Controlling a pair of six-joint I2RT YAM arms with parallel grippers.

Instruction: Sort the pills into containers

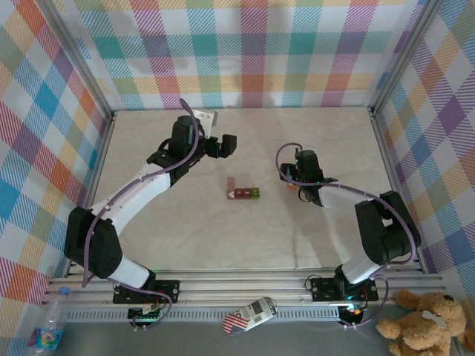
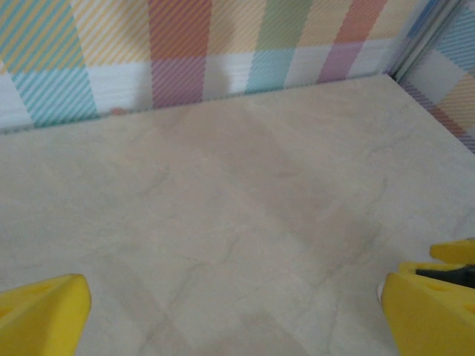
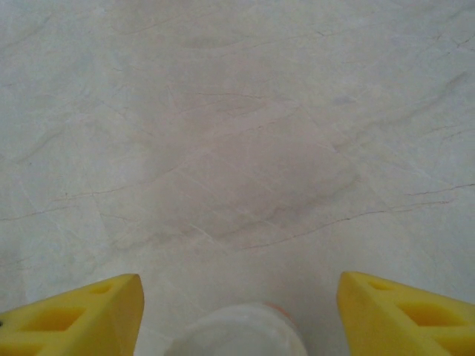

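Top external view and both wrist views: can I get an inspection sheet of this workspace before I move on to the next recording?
Surface: pale marbled table top, no spills seen.
Job's things: joined tiny box containers, dark red with one green end, mid-table; contents too small to tell.
Clutter: small white bottle with an orange lower part, between the right pincer's fingers.
Pincers: left pincer open over bare table; right pincer open, with a gap on each side of the bottle.
Cables: purple cables run along both arms, away from the containers.
Surroundings: plaid walls, aluminium frame rail; clear plastic water bottle and brown teddy bear beyond the rail.
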